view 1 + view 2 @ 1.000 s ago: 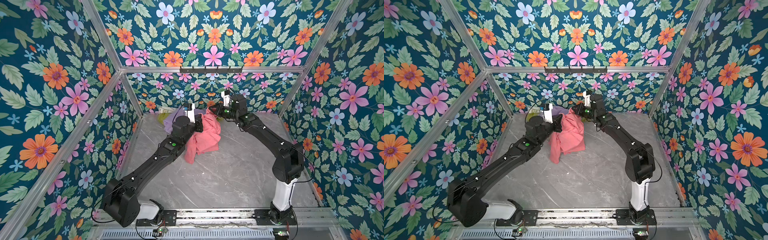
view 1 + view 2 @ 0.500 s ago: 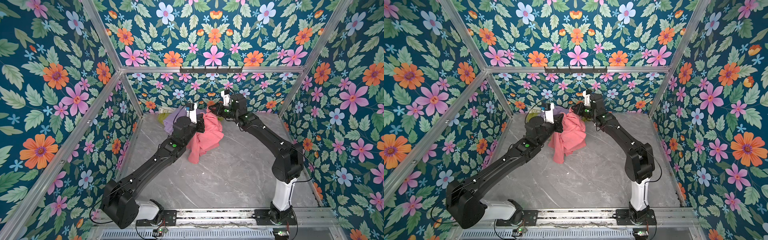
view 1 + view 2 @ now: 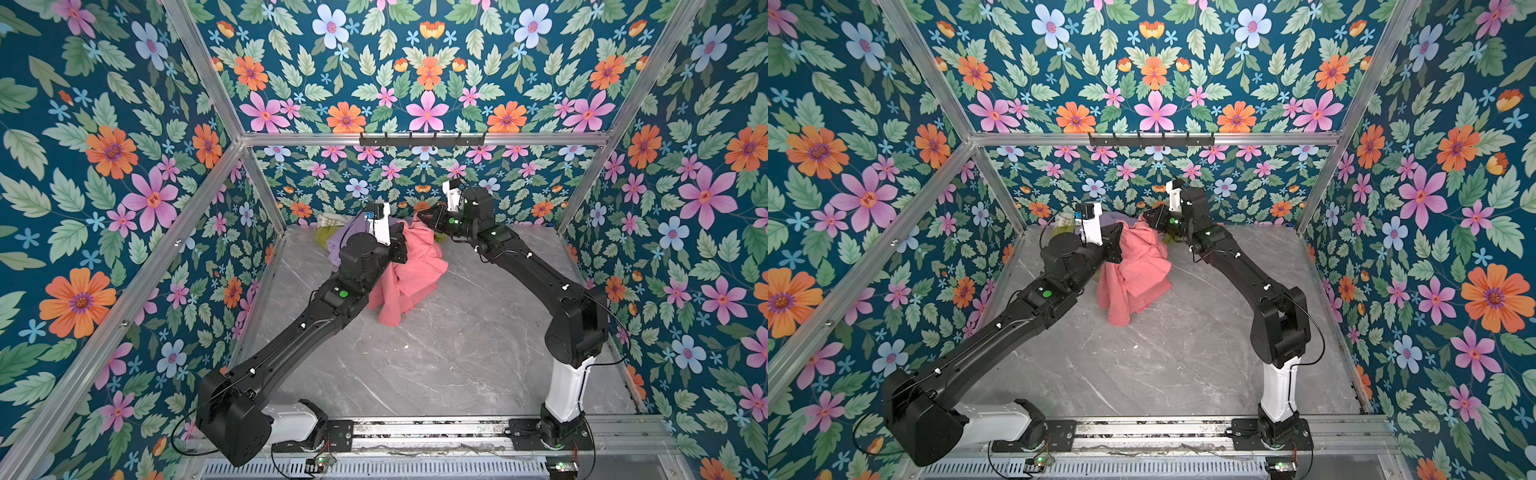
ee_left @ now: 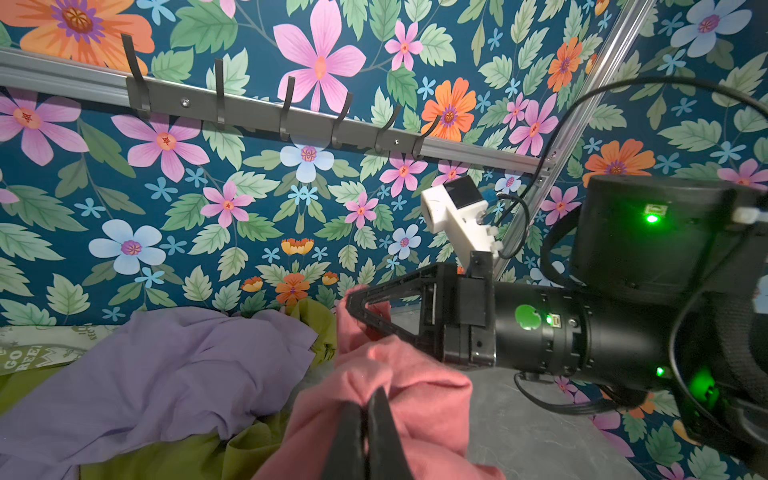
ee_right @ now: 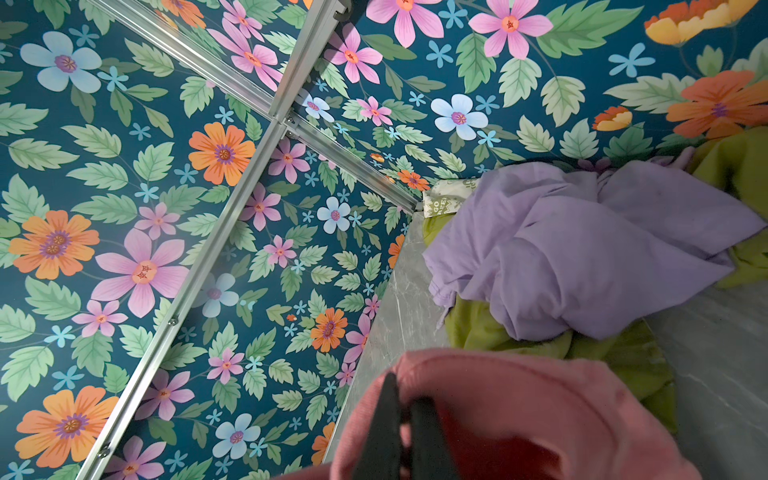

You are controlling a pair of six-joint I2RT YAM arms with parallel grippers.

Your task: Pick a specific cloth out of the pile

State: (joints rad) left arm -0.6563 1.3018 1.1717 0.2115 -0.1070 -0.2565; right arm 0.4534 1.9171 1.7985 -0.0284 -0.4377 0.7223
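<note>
I see left fingers (image 4: 347,440) and right fingers (image 5: 382,428) both clamped on pink cloth (image 3: 409,270). Top edge held up betw. them, lower end draped on bench (image 3: 457,353). Pile (image 5: 582,249) (lilac, green) lies behind it at back wall.

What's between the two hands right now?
Only the pink cloth: a bunched span joins the left hand and right hand, both shut on it. The left wrist view shows it.

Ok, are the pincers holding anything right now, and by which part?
Both grip the salmon-pink cloth along its raised top edge: the left pincer pinches a bunched fold at one end, the right pincer the other end.
</note>
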